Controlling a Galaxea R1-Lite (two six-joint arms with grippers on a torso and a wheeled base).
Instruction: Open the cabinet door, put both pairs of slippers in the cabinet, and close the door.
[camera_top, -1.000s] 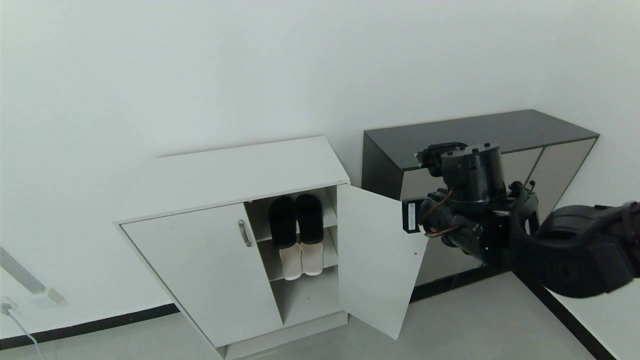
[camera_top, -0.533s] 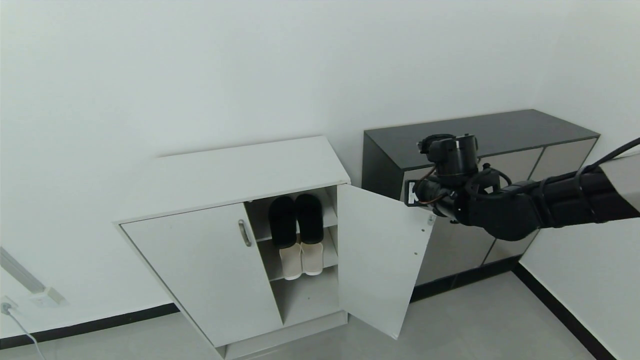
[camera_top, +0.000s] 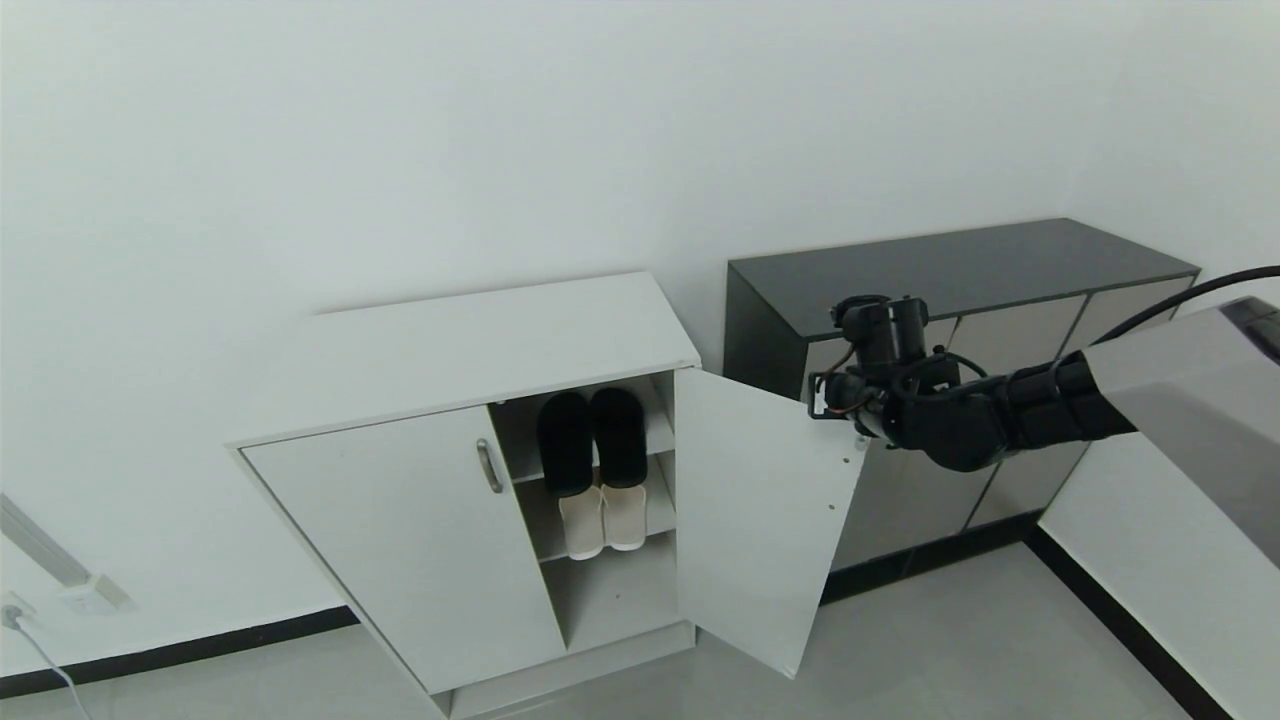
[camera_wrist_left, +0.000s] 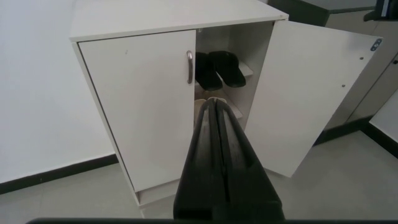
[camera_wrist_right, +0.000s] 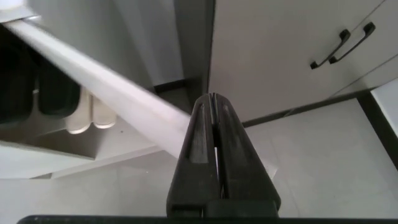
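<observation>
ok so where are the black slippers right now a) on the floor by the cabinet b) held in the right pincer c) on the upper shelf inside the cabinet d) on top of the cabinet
c, the black slippers lie on the upper shelf inside the cabinet, just above the white slippers, with the right door swung open.

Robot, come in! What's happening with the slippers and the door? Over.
Left gripper shut, empty. Right gripper shut, at top edge of open door. Black slippers, white slippers inside cabinet. Nothing blocks door.
</observation>
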